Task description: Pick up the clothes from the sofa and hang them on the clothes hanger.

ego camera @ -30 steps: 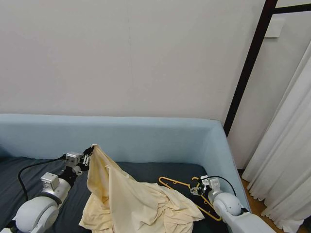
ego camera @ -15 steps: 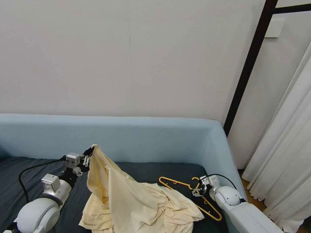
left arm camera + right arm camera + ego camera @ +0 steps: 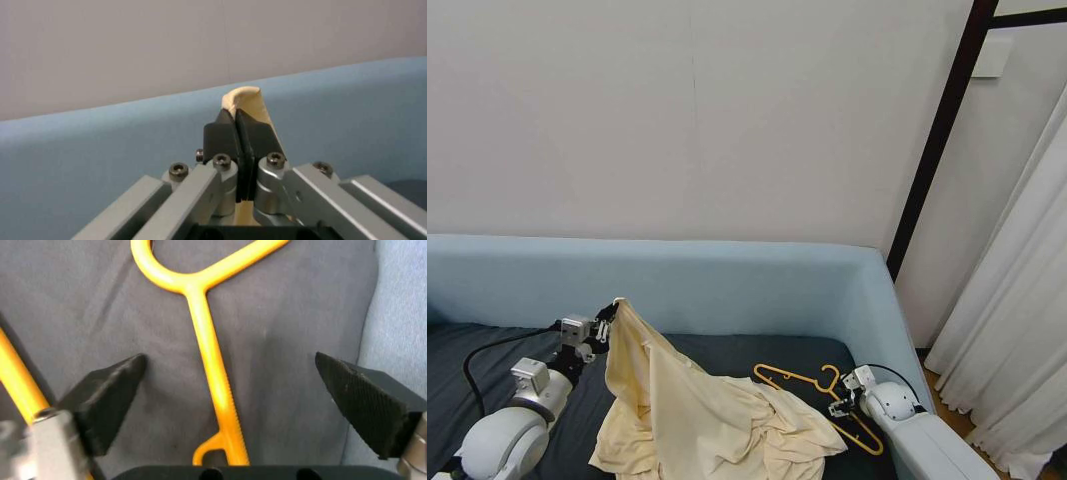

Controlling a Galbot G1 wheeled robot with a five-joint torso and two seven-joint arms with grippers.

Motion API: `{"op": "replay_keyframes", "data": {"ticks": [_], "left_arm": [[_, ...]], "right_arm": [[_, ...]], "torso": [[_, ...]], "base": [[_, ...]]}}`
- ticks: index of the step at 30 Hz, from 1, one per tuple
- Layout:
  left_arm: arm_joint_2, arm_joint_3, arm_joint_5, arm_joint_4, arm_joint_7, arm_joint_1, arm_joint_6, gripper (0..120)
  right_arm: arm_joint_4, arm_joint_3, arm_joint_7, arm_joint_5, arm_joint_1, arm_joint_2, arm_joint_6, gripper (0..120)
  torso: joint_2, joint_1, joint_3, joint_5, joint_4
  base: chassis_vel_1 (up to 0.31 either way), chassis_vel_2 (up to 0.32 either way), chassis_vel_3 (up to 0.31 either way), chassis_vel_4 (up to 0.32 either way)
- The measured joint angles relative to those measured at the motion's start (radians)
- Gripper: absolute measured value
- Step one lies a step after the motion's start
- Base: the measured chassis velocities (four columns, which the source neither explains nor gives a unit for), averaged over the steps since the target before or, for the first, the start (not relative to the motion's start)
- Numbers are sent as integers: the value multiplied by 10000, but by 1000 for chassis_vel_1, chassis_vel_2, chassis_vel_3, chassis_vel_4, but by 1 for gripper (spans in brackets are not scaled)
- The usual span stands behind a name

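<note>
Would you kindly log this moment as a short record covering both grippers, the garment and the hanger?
left gripper: shut on a corner of the cream garment, holding it up in front of the sofa back
right gripper: open, poised astride a bar of the orange hanger
cream garment: the rest lies heaped on the dark seat cushion
orange hanger: lying on the seat cushion beside the garment

The left pincer (image 3: 608, 320) holds a cream garment (image 3: 695, 418) above the sofa (image 3: 727, 285).
</note>
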Motion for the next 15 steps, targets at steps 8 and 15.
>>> {"op": "replay_keyframes", "data": {"ticks": [8,15], "left_arm": [[84,18,-9,-18,-3,-31,-5,0],[113,18,-13,-42,-8,-19,-15,0]], "right_arm": [[211,4,-15,93,-97,-17,-105,66],[255,2,-155,-71,-173,-40,-208,39]], "torso": [[0,0,0,0,1],[0,0,0,0,2]], "base": [[0,0,0,0],[0,0,0,0]]}}
